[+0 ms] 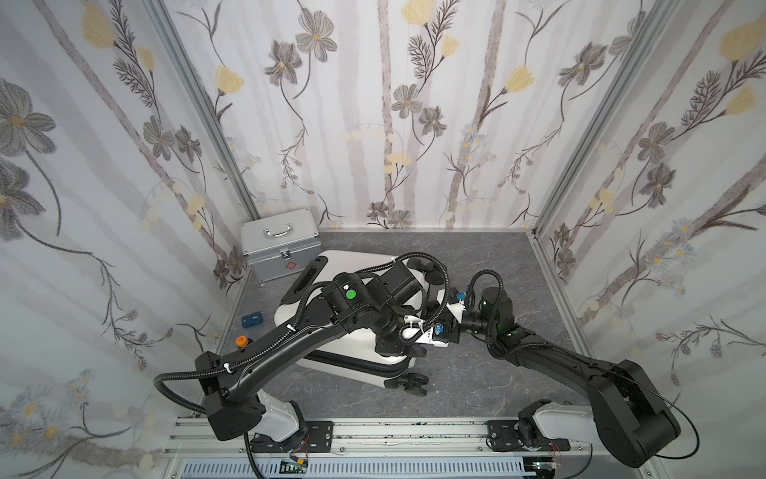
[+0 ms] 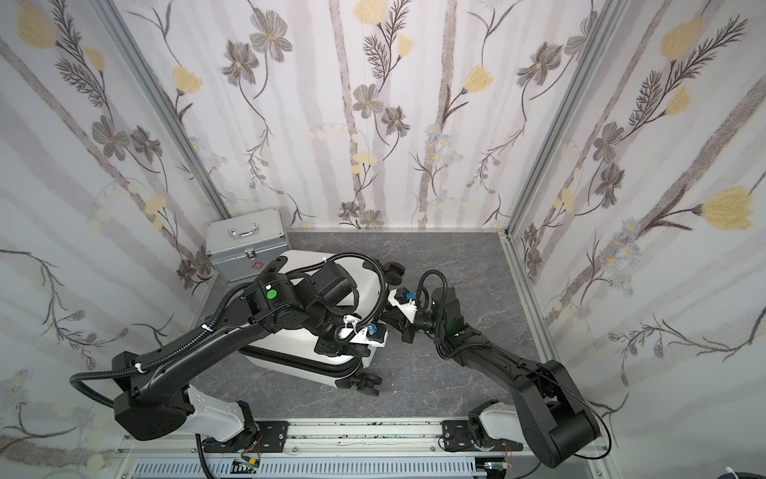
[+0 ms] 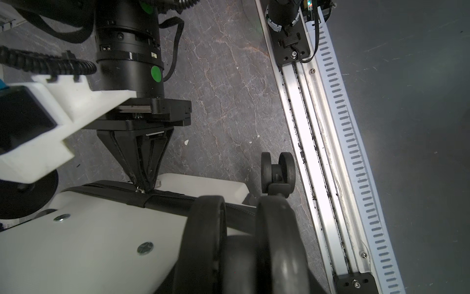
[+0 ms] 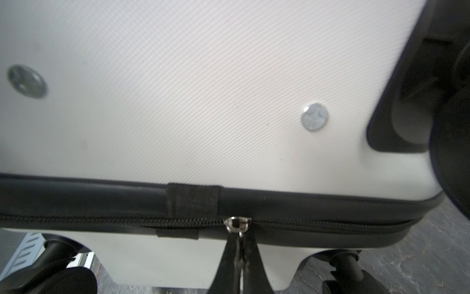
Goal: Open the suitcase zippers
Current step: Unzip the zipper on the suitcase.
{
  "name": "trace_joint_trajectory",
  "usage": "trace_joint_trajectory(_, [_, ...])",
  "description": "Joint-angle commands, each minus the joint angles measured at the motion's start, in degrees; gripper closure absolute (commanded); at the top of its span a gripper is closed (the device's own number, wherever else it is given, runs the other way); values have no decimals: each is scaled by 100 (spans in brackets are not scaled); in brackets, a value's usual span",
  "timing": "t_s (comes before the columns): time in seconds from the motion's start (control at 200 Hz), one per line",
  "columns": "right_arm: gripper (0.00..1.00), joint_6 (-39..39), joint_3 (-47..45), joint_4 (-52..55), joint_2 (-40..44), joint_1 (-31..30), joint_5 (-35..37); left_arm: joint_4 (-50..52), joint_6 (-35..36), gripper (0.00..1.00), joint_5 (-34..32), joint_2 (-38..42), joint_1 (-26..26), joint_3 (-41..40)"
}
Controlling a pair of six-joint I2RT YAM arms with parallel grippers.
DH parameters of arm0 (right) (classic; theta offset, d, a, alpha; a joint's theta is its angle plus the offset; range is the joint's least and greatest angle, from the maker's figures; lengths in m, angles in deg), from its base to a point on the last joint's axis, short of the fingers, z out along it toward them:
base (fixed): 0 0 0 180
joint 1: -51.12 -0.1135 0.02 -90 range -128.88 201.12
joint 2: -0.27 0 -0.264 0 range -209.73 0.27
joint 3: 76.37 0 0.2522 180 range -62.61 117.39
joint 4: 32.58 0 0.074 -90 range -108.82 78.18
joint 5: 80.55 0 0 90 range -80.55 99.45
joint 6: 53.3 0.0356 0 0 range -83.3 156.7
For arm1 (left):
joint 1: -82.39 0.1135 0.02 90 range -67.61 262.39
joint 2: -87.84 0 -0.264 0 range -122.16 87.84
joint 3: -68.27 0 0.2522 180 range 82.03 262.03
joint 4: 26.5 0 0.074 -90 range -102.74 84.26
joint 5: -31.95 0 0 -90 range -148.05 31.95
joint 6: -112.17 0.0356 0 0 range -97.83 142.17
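The white suitcase [image 1: 356, 352] [image 2: 290, 344] lies flat on the grey table, wheels toward the front right. Its black zipper track [image 4: 101, 220] [image 1: 352, 367] runs along the middle seam. My right gripper [image 4: 240, 236] [image 3: 143, 187] is shut on the small metal zipper pull [image 4: 237, 224] at the wheel end. My left gripper [image 1: 398, 352] [image 2: 335, 348] sits low at the same end of the case. In the left wrist view a black twin wheel [image 3: 241, 241] fills the place where its jaws would show, so they are hidden.
A silver metal case [image 1: 282, 249] stands at the back left, touching the suitcase's far corner. A small blue box [image 1: 252, 320] and an orange knob [image 1: 241, 341] lie left of the suitcase. An aluminium rail [image 1: 393, 431] borders the front; patterned walls close three sides.
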Motion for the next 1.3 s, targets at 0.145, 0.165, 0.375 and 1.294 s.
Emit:
trace_joint_trajectory(0.145, [100,797,6,-735,32,717,613,-630,62,100,537,116,3,19])
trace_joint_trajectory(0.165, [100,903,35,-797,-4,827,622,-617,61,100,558,128,-4,14])
trace_joint_trajectory(0.375, [100,1130,846,-492,-733,1301,1014,-650,78,100,834,227,-8,-67])
trace_joint_trajectory(1.294, [48,1387,863,99,140,1651,2111,-1991,-646,81,-502,-833,43,-196])
